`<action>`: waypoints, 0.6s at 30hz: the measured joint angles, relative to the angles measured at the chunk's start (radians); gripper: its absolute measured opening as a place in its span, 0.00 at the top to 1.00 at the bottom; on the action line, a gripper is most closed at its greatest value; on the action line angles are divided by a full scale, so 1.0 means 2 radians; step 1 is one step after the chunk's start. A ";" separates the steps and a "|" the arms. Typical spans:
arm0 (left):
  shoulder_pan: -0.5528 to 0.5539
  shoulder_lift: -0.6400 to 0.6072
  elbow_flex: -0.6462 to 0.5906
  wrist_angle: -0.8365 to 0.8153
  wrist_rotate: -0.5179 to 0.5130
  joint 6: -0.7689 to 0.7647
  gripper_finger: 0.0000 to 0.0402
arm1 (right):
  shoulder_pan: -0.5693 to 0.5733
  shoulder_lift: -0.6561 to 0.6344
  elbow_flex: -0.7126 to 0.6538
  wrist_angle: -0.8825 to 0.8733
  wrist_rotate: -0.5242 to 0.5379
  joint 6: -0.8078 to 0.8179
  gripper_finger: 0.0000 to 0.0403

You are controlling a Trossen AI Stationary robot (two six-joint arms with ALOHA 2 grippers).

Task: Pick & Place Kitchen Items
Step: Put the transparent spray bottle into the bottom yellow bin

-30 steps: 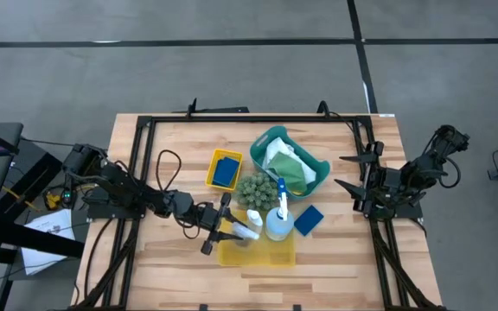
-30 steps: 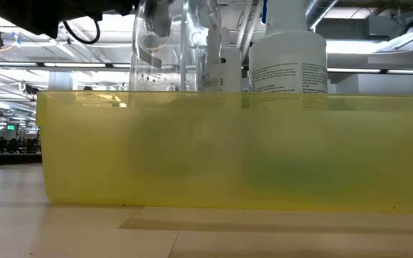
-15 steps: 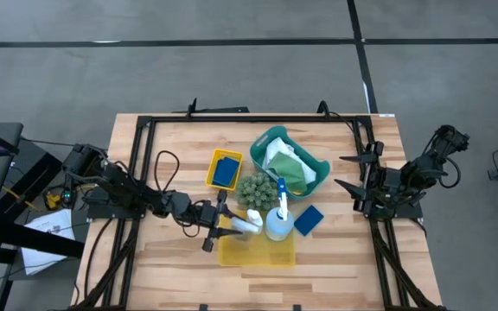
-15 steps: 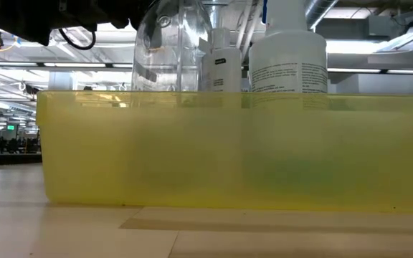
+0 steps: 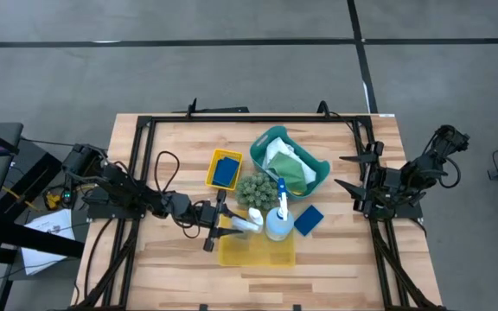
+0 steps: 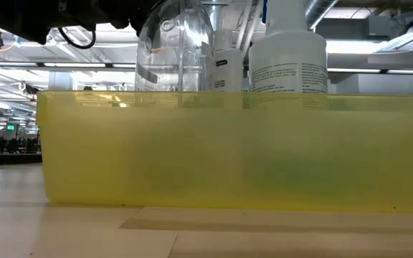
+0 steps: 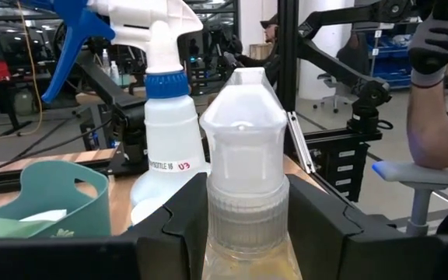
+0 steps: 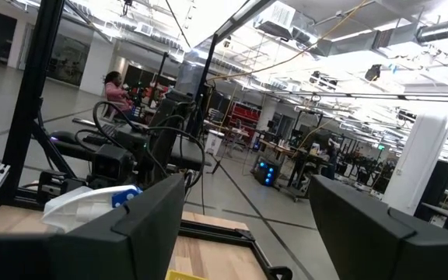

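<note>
Left wrist view fills its lower centre with the left gripper (image 7: 243, 233), its two dark fingers (image 7: 181, 225) clamped on either side of a clear bottle (image 7: 243, 179) with a ribbed neck and a translucent white cap. The bottle's long axis runs up the frame, cap toward the top edge, yellowish inside near the bottom edge. Just behind it, left of centre, stands a white spray bottle (image 7: 166, 148) with a blue collar and blue trigger, upright. At the lower left edge curves the rim of the teal basket (image 7: 92, 194).

From the high view, the left gripper (image 5: 223, 226) sits just below centre, holding the clear bottle (image 5: 245, 226) at the upper edge of the yellow bin (image 5: 258, 250). The spray bottle (image 5: 279, 220) is just right of it, a blue sponge (image 5: 309, 219) beyond.

At the right of the frame, the right gripper (image 5: 353, 173) waits at the table's edge, fingers spread wide.
</note>
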 joint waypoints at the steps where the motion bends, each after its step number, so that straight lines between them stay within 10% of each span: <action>1: 0.000 0.000 0.000 -0.001 0.000 0.000 0.67 | 0.000 0.000 0.000 0.000 0.000 0.000 0.33; 18: 0.000 -0.006 0.001 -0.026 -0.030 0.003 0.67 | 0.000 0.000 0.000 0.000 0.000 0.000 0.33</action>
